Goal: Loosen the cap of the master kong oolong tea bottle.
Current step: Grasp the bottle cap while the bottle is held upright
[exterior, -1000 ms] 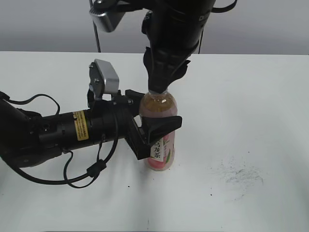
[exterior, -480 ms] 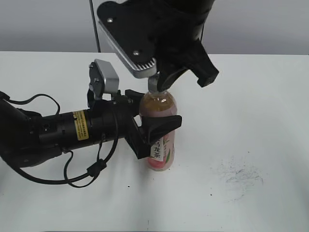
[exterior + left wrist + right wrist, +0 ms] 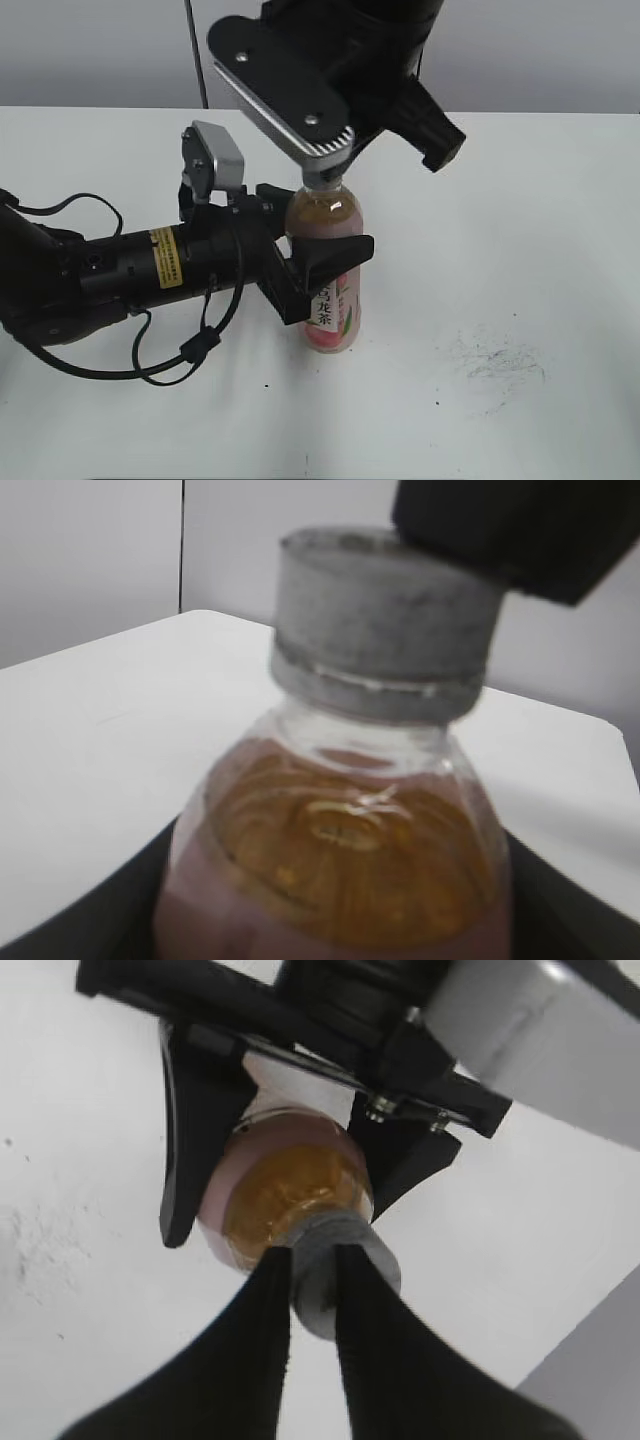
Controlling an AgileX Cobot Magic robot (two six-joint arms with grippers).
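Bottle (image 3: 327, 262) was clamped upright by left gripper (image 3: 312, 268) on table (image 3: 520, 220); cap (image 3: 335, 1256) was at right gripper's nearly closed fingertips.

Grey cap (image 3: 385, 625) tops amber-filled bottle (image 3: 340, 865).

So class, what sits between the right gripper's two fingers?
Nothing, the bottle's cap is just beyond the nearly closed fingertips; the right wrist view shows it.

1. master kong oolong tea bottle (image 3: 326, 262): clear glossy plastic, light glinting off it; label looking like smooth pink film.
2. cap (image 3: 385, 620): matt grey plastic, looking scuffed.
3. table (image 3: 540, 240): showing matt white, grey scuffing near right.
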